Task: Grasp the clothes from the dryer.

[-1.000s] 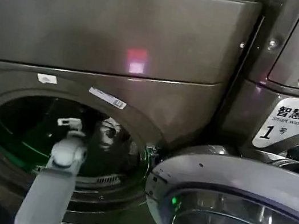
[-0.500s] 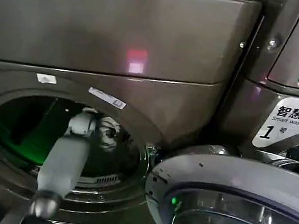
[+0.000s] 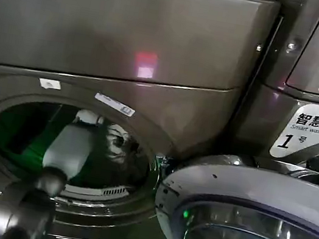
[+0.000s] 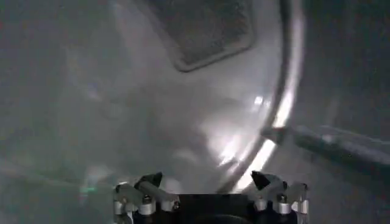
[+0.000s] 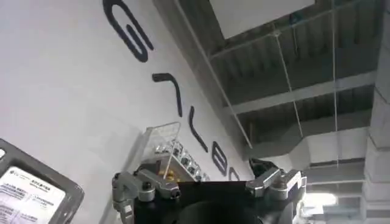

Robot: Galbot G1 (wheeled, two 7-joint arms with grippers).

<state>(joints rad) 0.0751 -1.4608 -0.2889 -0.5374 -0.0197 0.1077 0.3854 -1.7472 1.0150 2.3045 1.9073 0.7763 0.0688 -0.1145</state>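
the left claw [image 4: 210,193], jaws spread wide and empty, reaches through the dryer [image 3: 124,39] porthole toward the clothes [image 3: 119,143], positioned to grasp them.

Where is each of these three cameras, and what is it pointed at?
Head view: looks forward and down at the dryer; the left arm reaches through the porthole toward the clothes.
Left wrist view: on the left arm, facing the steel drum wall; the left tool is open.
Right wrist view: aimed up at a ceiling; the right tool is open.
Head and left wrist views share the drum.
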